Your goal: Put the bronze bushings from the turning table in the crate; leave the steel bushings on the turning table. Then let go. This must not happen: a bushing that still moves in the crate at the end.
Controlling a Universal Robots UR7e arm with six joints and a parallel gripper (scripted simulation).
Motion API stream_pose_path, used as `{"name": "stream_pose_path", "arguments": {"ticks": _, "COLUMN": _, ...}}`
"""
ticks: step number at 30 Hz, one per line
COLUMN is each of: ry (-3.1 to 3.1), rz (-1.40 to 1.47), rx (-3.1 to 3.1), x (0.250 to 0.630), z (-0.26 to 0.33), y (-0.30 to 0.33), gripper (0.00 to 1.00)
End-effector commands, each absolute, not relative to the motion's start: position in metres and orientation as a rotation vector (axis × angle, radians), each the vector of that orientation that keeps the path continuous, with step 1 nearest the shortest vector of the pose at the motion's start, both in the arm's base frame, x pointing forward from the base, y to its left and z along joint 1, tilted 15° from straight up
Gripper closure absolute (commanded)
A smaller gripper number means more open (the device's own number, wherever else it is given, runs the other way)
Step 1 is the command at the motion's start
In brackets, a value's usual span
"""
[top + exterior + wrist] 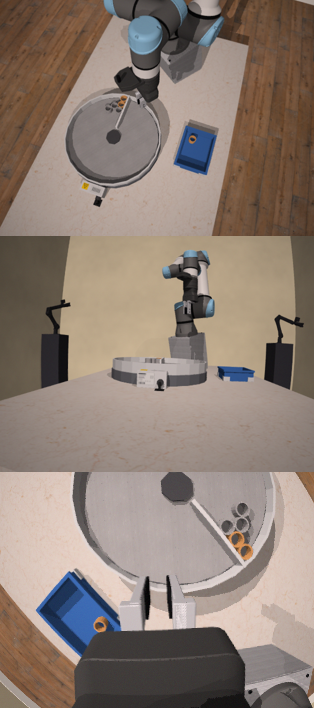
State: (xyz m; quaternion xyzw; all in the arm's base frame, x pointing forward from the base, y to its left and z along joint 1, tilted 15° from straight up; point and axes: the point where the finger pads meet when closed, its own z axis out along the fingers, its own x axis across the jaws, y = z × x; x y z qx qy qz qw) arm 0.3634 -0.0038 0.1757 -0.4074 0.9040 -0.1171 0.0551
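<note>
Gripper (157, 599): partly open, nothing in it, high above the turning table's (76, 149) rim at 1 o'clock.
Bronze bushings (122, 100): two on the table at 12 o'clock, against the divider bar (123, 113).
Steel bushings (113, 106): just beside them.
Crate (209, 154): at 3 o'clock, one bronze bushing (192, 139) inside.
Exterior view only: gripper's height.

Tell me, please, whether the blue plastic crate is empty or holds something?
Not empty: the blue plastic crate holds one bronze bushing, lying near its far left corner in the top view.
</note>
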Motion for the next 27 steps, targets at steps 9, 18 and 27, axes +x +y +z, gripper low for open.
{"name": "stream_pose_path", "arguments": {"ticks": 9, "ry": 2.850, "rz": -0.331, "rx": -0.884, "x": 0.355, "z": 0.157, "y": -0.024, "gripper": 0.60}}
{"name": "stream_pose_path", "arguments": {"ticks": 18, "ry": 2.850, "rz": -0.331, "rx": -0.884, "x": 0.355, "z": 0.157, "y": -0.024, "gripper": 0.60}}
{"name": "stream_pose_path", "arguments": {"ticks": 27, "ry": 2.913, "rz": -0.301, "rx": -0.536, "x": 0.347, "z": 0.139, "y": -0.043, "gripper": 0.60}}
